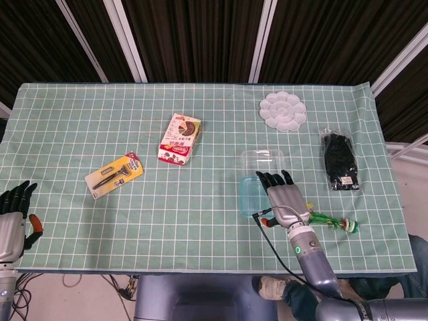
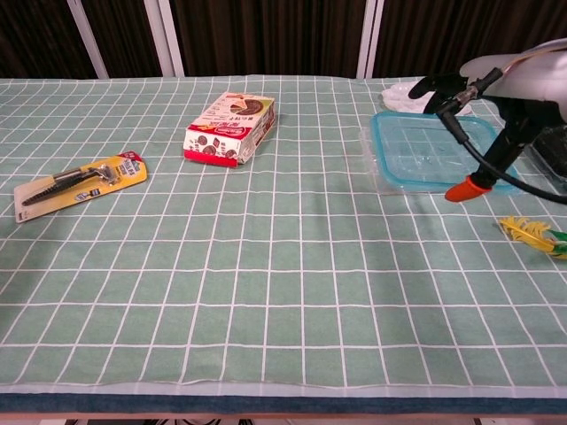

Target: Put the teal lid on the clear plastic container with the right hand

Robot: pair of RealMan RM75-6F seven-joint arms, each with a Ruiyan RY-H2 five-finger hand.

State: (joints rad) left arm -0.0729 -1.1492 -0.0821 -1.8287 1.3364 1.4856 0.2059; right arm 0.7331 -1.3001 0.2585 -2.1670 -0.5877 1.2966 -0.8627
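While the right hand [image 1: 283, 194] holds the teal lid [image 2: 431, 149] above the table, clear plastic container [image 1: 262, 159] just beyond.

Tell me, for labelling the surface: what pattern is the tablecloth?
Green tablecloth with a white grid of squares; clearest in the chest view.

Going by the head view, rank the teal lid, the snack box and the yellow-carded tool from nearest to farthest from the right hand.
1. teal lid: held in the right hand, partly under its fingers.
2. snack box: up and to the left, mid-table.
3. yellow-carded tool: far left, beyond the box.
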